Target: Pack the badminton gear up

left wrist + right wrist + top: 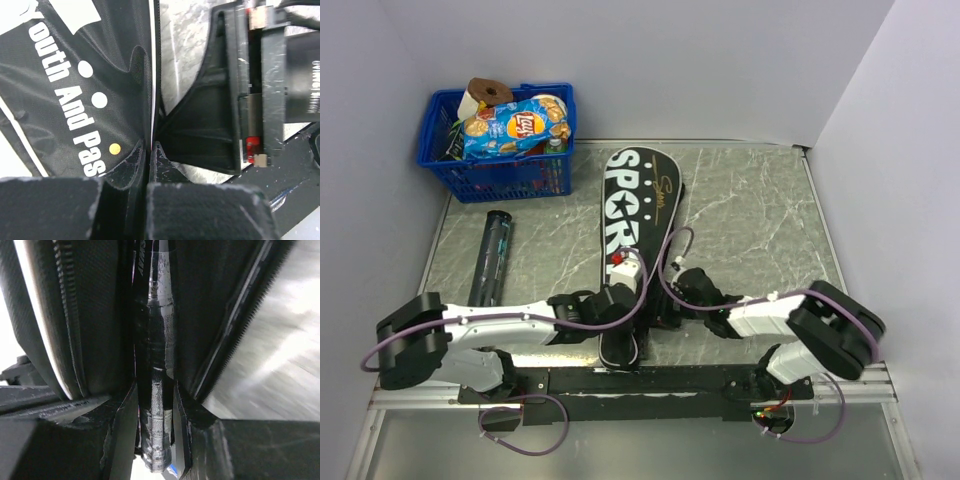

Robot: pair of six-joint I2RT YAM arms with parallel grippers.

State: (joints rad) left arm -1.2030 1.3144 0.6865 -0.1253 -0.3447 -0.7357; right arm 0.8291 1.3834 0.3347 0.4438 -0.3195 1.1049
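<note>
Two pincers meet at the near, narrow end of the cover (638, 195). The left pincer (150, 150) is pinched shut on the cover's edge; the right pincer (156, 390) clamps a racket handle (159, 340) inside. The cover lies on the desk (750, 230), long axis near-to-far, wide end away, leaning slightly right.

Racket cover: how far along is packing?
Done: of the gear, only the tube lies loose on the table. In hand: left gripper pinches the cover edge; right gripper holds a racket handle inside the open zip. Left: seat that racket, pack the tube, close the zip.
</note>
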